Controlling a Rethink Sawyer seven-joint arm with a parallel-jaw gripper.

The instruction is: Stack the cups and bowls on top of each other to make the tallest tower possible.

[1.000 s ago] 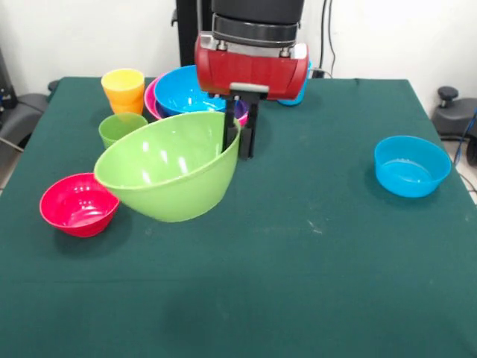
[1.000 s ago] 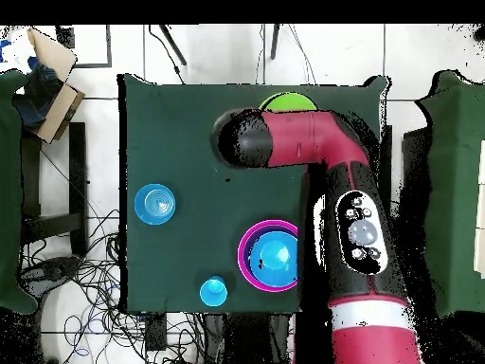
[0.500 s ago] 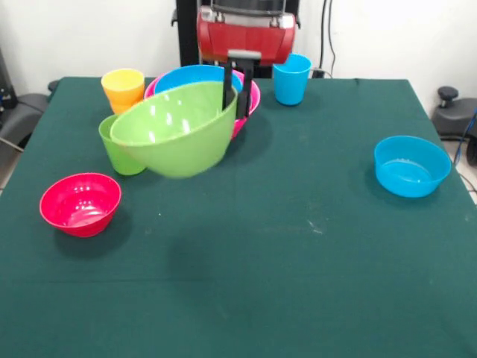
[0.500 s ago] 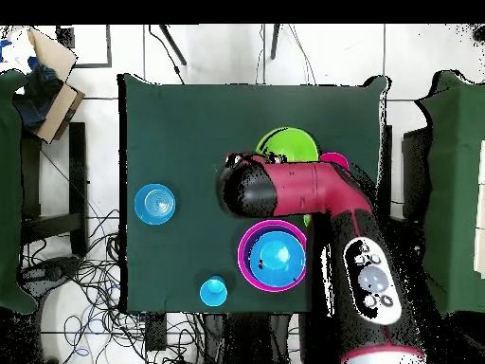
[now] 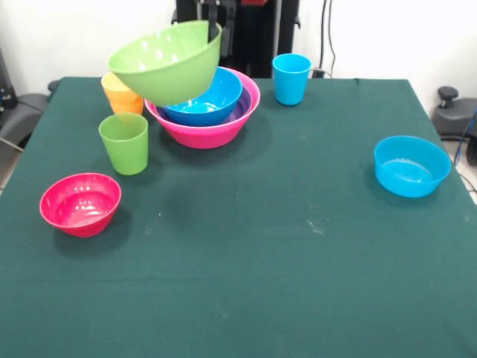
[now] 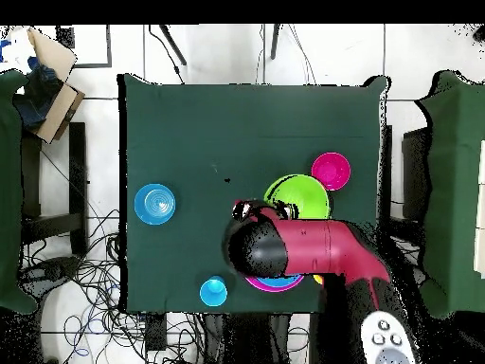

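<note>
A dark green cloth-covered tabletop [image 5: 313,283] is filling the room's centre, standing before a plain white wall [image 5: 387,33]. Black cables [image 6: 71,275] are trailing across the pale tiled floor [image 6: 204,52], where an open brown cardboard box [image 6: 52,81] is sitting beside the tabletop. Even light is falling across the cloth.
</note>
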